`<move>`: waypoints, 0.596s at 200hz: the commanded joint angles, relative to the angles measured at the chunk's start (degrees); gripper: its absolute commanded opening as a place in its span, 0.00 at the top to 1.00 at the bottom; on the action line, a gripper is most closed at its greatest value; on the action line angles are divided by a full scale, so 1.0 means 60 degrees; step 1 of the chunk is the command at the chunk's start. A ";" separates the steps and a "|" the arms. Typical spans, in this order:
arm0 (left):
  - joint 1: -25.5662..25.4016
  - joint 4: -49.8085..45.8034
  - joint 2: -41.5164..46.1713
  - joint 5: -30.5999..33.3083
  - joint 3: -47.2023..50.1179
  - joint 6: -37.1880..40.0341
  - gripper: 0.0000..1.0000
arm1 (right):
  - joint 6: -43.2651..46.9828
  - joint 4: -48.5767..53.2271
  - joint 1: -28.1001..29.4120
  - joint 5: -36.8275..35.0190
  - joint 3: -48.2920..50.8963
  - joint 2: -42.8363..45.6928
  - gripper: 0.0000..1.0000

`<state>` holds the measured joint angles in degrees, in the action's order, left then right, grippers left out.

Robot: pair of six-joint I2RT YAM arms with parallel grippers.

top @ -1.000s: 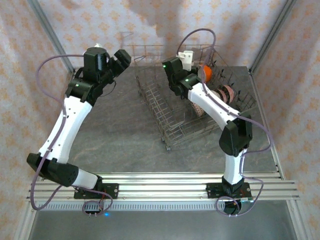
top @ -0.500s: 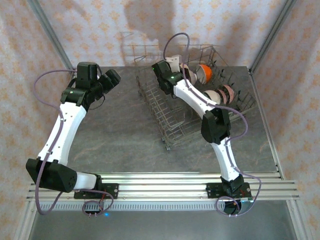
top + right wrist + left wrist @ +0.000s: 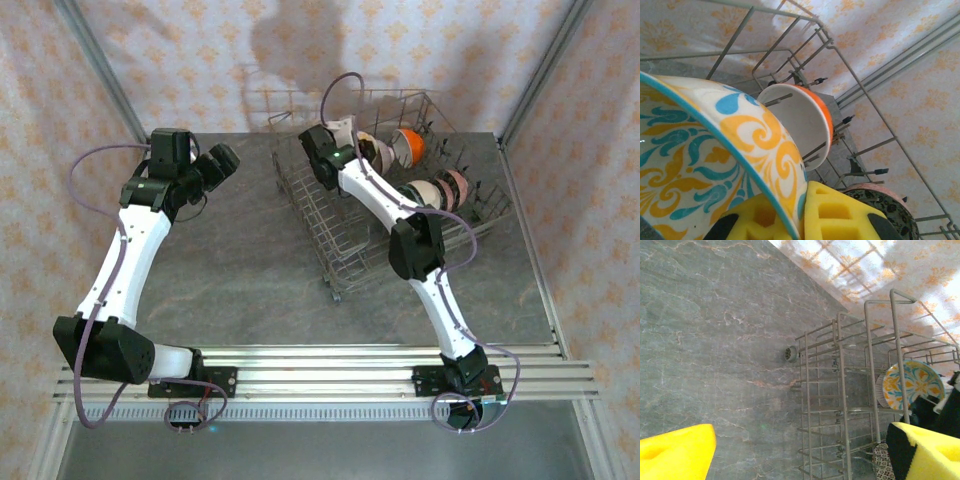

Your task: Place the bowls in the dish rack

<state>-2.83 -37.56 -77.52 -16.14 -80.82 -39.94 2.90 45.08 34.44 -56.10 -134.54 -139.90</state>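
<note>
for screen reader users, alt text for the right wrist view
The right claw grips the rim of a blue-and-orange patterned bowl inside the wire dish rack. Behind it, an orange bowl stands on edge between tines.

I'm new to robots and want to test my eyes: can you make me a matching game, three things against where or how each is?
Things:
1. blue-and-orange patterned bowl
2. orange bowl
3. left hand

States:
a. open and empty, left of the dish rack
b. pinched by its rim in the right hand
c. standing on edge between the rack's tines

Pairs: 1-b, 2-c, 3-a
</note>
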 commanded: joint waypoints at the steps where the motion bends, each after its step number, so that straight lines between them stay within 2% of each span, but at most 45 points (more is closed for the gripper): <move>1: 0.0106 0.0007 -0.0158 -0.0214 -0.0044 0.0184 0.11 | -0.0379 0.0367 -0.0027 -0.0480 -0.0487 -0.0127 1.00; 35: 0.0114 0.0059 -0.0282 -0.0354 -0.0077 0.0096 0.11 | -0.0511 0.0480 0.0031 -0.0203 -0.0621 -0.0393 1.00; 48: 0.0105 0.0080 -0.0316 -0.0428 -0.0082 0.0031 0.11 | -0.0552 0.0600 0.0074 -0.0094 -0.0826 -0.0547 0.95; 56: 0.0091 0.0106 -0.0339 -0.0499 -0.0081 0.0000 0.11 | -0.0598 0.0755 0.0104 -0.0015 -0.1005 -0.0655 0.90; 80: 0.0048 0.0202 -0.0326 -0.0547 0.0016 -0.0077 0.11 | -0.0676 0.1186 0.0160 0.0449 -0.1461 -0.0843 0.61; 119: -0.0221 0.0238 -0.0472 -0.0534 -0.0193 -0.0104 0.11 | -0.1043 0.1599 0.0164 0.1160 -0.1476 -0.0449 0.44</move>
<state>-3.05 -37.45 -79.29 -19.09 -80.82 -40.49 -0.84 51.68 35.20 -50.70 -141.27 -144.92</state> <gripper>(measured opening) 0.893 0.513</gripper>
